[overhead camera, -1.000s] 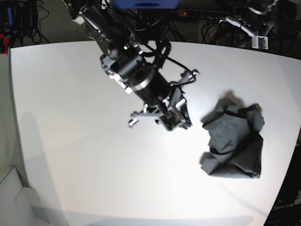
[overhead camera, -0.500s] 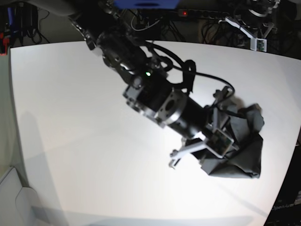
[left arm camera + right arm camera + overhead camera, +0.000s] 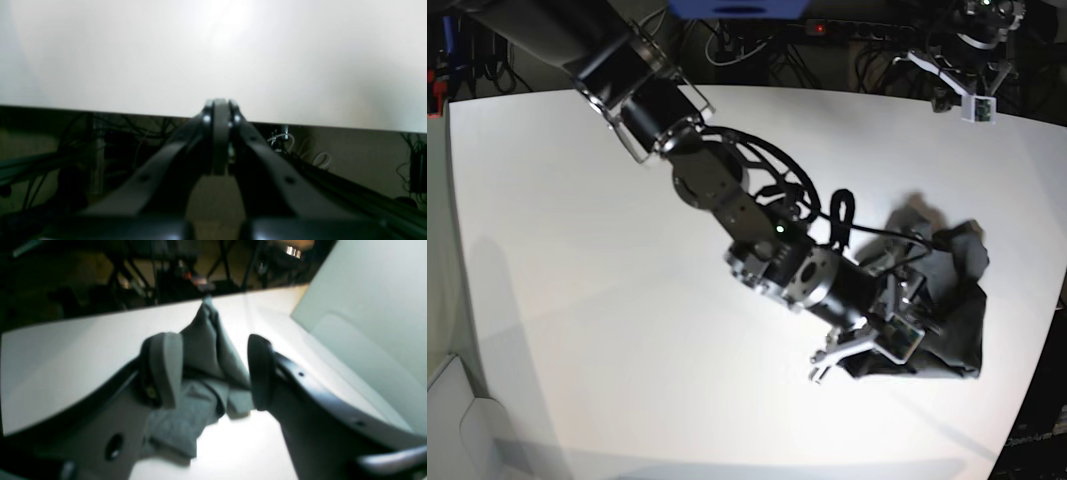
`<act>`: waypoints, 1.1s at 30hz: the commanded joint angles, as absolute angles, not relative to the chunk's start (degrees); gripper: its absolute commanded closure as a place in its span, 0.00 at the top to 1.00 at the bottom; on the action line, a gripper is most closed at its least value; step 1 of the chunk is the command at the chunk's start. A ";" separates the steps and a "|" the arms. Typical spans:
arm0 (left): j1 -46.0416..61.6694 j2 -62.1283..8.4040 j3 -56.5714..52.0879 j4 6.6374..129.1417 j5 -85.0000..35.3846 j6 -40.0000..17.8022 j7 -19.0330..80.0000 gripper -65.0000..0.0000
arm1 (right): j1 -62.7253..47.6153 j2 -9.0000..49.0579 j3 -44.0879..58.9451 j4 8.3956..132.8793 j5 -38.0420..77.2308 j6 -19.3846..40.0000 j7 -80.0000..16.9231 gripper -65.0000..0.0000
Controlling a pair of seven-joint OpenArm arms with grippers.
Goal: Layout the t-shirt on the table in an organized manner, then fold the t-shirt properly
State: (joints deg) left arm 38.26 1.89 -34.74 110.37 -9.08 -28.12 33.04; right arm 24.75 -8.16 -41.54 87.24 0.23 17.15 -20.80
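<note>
Right gripper (image 3: 213, 373) on my feed hangs with jaws spread apart over the crumpled t-shirt (image 3: 947, 300), heaped near the table's (image 3: 577, 280) edge. Left gripper (image 3: 218, 110) sits pressed closed, empty, beyond the far edge.

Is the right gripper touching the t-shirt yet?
Cannot tell. In the right wrist view the open right gripper frames the crumpled t-shirt, but blur hides any contact or gap.

The shirt (image 3: 942, 300) is sitting bunched up near the table's (image 3: 577, 250) right edge, right gripper (image 3: 897, 325) hanging right over it, left gripper (image 3: 962, 95) way off behind the far edge.
</note>
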 commanded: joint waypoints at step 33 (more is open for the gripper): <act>36.35 1.36 -35.21 113.36 -9.45 -27.65 32.13 0.01 | 42.77 -9.00 -45.58 56.66 24.84 17.01 -6.46 0.65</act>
